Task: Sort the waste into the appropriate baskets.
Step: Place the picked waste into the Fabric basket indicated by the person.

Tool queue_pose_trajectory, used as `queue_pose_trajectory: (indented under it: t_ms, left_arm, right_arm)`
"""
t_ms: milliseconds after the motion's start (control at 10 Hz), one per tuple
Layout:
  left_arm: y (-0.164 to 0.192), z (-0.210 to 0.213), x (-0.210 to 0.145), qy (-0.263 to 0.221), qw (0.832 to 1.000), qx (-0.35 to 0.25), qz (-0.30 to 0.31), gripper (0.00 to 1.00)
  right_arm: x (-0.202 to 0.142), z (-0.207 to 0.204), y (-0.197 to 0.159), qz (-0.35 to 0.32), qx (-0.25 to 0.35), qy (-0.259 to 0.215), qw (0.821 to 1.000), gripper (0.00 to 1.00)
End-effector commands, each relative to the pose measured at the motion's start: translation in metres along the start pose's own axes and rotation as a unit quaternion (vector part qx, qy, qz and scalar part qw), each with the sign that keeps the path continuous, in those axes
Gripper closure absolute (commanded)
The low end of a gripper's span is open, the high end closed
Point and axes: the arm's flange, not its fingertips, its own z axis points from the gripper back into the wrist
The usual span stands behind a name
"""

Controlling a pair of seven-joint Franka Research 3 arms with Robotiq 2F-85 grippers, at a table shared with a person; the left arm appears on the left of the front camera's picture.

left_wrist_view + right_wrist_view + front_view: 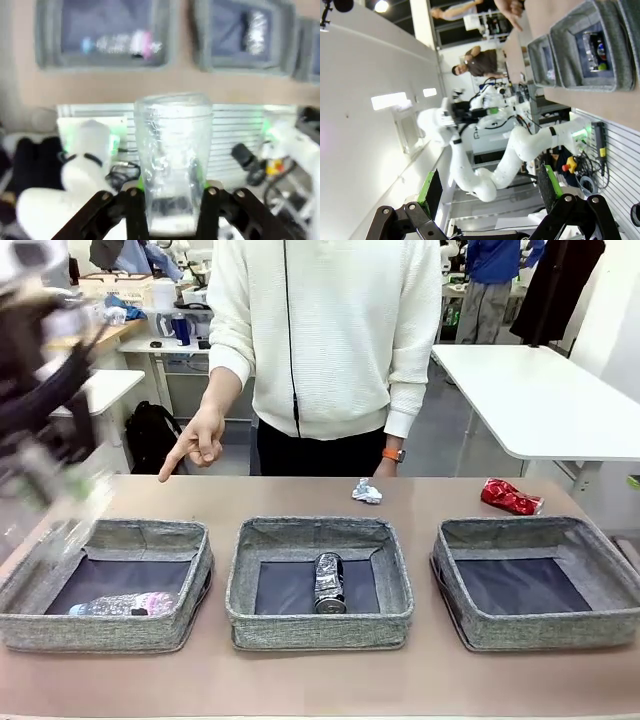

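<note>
My left gripper (172,195) is shut on a clear plastic cup (172,150), held between its fingers. In the front view that gripper (60,490) and the cup (70,530) are a blur above the far left corner of the left basket (30,585). A clear bottle (125,605) with a pinkish label lies in that basket. The middle basket (320,535) holds a crushed dark blue-silver can (329,582). The right basket (455,590) has nothing in it. A white paper wad (367,491) and a crushed red can (510,497) lie on the table behind the baskets. My right gripper (490,200) stands open, off the table.
A person in a white sweater stands at the far side, one hand (195,445) pointing down toward the table's left end, the other by the paper wad. The right wrist view is rolled and shows the left arm (485,165) and the baskets' near walls (580,82).
</note>
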Motion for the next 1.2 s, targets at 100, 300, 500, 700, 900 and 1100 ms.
queue_pose_trajectory:
  t_ms: [100,300,500,700,900,1100]
  left_arm:
    - [0.068,-0.065,-0.005,-0.084,0.968,0.017,0.238,0.63]
    - [0.091,-0.084,0.023,-0.115,0.947,-0.007,0.299,0.63]
    - [0.106,-0.084,0.047,-0.131,0.936,-0.053,0.322,0.63]
    - [0.106,-0.091,0.072,-0.131,0.937,-0.062,0.318,0.63]
    - [0.110,-0.108,0.096,-0.126,0.928,-0.081,0.342,0.63]
    - [0.107,-0.116,0.105,-0.114,0.924,-0.110,0.347,0.63]
  right_arm:
    - [-0.002,0.001,0.001,0.006,0.001,0.004,1.000,0.00]
    - [-0.002,0.001,0.001,0.006,0.001,0.004,1.000,0.00]
    - [-0.002,0.001,0.001,0.006,0.001,0.004,1.000,0.00]
    - [-0.002,0.001,0.001,0.006,0.001,0.004,1.000,0.00]
    - [-0.002,0.001,0.001,0.006,0.001,0.004,1.000,0.00]
    - [-0.002,0.001,0.001,0.006,0.001,0.004,1.000,0.00]
